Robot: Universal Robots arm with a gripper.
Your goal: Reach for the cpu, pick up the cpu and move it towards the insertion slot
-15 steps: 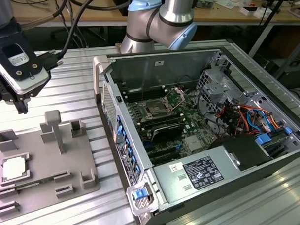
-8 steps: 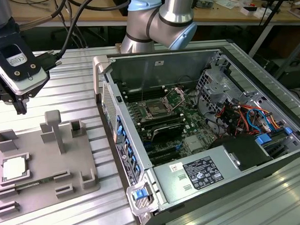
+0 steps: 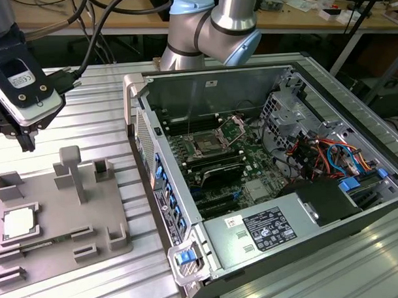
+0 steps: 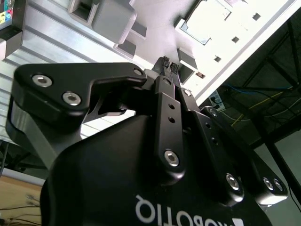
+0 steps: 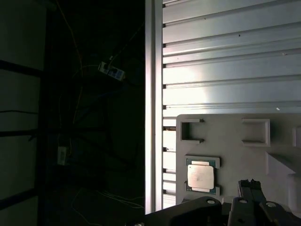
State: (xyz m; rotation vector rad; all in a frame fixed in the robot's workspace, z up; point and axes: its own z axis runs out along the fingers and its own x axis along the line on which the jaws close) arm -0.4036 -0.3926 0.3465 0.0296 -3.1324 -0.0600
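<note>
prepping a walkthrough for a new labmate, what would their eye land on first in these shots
The open computer case on the exterior view's right dominates, with the metal-framed insertion slot near its middle. On the exterior view's left a grey tray carries the silvery cpu. The gripper hangs above that tray, jaws shut and empty, apart from the cpu.

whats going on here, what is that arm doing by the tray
The robot arm's hand hangs above the table by the grey tray, shut and holding nothing. The cpu lies untouched in its pocket on that tray. The insertion slot sits in the open computer case on the exterior view's right.
</note>
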